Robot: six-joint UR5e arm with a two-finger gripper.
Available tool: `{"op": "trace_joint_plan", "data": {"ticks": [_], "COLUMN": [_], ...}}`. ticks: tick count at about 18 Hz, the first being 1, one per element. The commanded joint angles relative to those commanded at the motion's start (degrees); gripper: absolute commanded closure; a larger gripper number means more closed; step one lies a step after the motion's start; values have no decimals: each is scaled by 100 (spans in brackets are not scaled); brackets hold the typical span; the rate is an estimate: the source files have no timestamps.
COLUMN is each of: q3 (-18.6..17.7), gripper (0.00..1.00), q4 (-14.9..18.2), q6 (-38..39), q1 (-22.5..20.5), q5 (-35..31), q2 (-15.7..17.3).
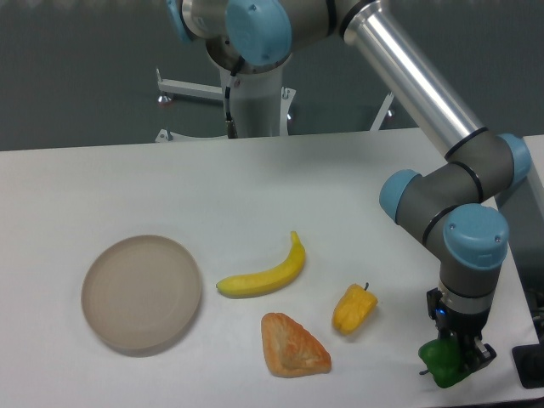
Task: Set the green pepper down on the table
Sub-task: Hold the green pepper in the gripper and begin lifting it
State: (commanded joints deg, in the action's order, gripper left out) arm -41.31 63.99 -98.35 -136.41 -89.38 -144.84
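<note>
The gripper (pixel 456 361) pinches the green pepper (pixel 440 364) at the lower right of the white table (pixel 255 178). A dark grey wall (pixel 76 68) fills the upper frame

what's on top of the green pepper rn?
The gripper comes down onto the green pepper from above, fingers at its right side. The pepper's stem sticks out at its left. Whether the pepper touches the table can't be told.

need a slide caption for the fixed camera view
UR5e hand grips green pepper at lower right of table, right of yellow pepper.
</note>
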Motion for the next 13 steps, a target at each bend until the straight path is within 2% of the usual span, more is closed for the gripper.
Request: {"op": "trace_joint_plan", "data": {"ticks": [13], "q3": [-105], "gripper": [67], "q4": [97], "q6": [114], "q1": [9], "q5": [26], "q2": [79]}}
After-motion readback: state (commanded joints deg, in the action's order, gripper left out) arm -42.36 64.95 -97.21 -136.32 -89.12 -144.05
